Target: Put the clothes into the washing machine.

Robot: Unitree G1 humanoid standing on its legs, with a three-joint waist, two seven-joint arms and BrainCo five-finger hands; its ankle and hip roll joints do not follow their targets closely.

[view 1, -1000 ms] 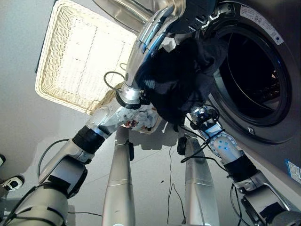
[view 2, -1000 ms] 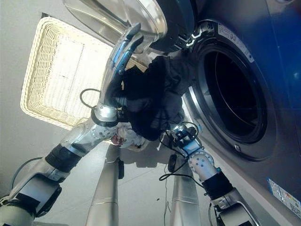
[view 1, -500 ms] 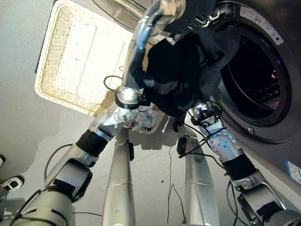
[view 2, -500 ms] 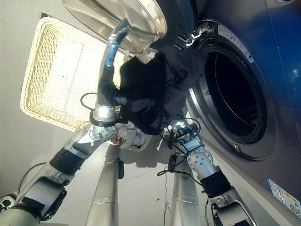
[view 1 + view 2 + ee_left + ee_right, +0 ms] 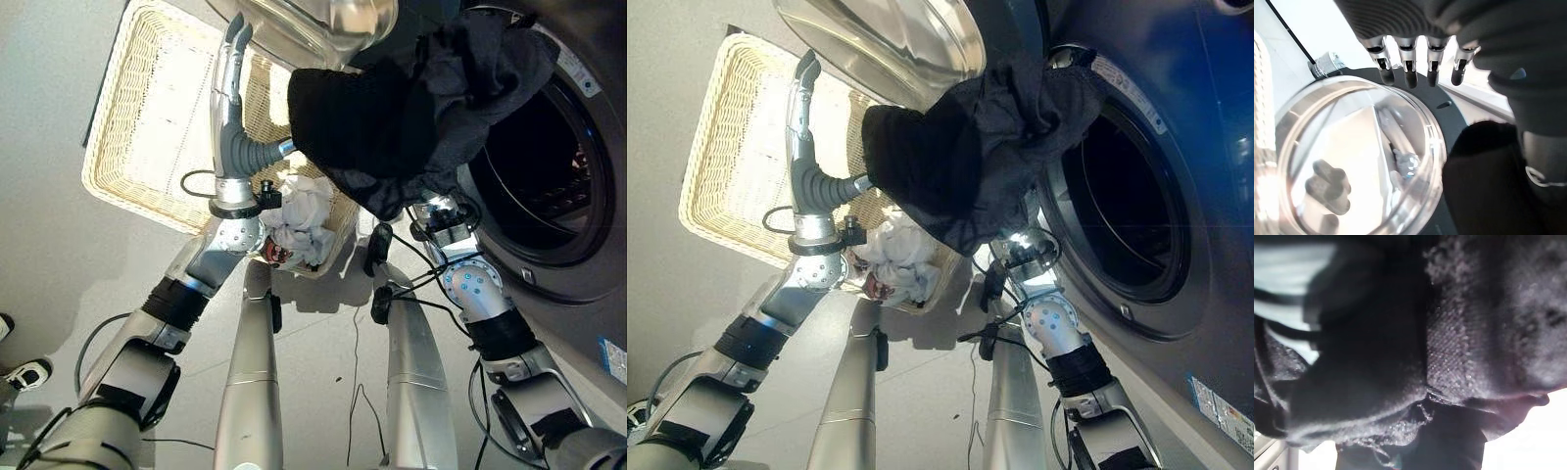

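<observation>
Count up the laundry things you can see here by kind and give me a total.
Dark clothes bundle: 1
White clothes pile in the basket: 1
Wicker basket: 1
Washing machine, door open: 1
Total: 4

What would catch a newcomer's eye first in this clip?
The big bundle of dark clothes held up at the rim of the washing machine, half over its open drum. Next, the left robot hand with straight fingers raised over the wicker basket, where white laundry lies in the near corner.
</observation>
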